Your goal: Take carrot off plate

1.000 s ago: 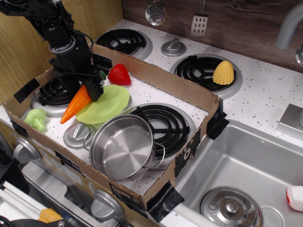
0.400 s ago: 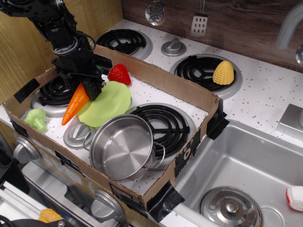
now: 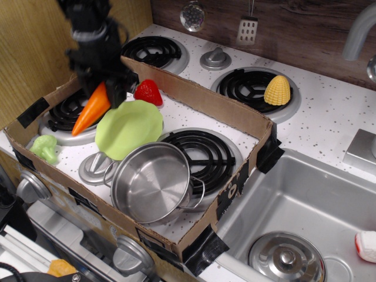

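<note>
Toy stovetop, speckled white, cardboard-walled. Black gripper (image 3: 110, 88) — closed on stem end of smooth orange plastic carrot (image 3: 91, 109), lifted, tip hanging left of round lime-green plate (image 3: 129, 128). Risk: slick cone slips — drops back on plate.

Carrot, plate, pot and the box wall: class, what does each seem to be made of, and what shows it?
Carrot: looks like smooth orange plastic, evenly coloured with a soft sheen.
Plate: probably lime-green plastic, matte, with a wavy moulded rim.
Pot: polished metal, likely steel, with mirror-like reflections.
Box wall: brown cardboard, dull, with folded edges and black tape at the corners.
</note>
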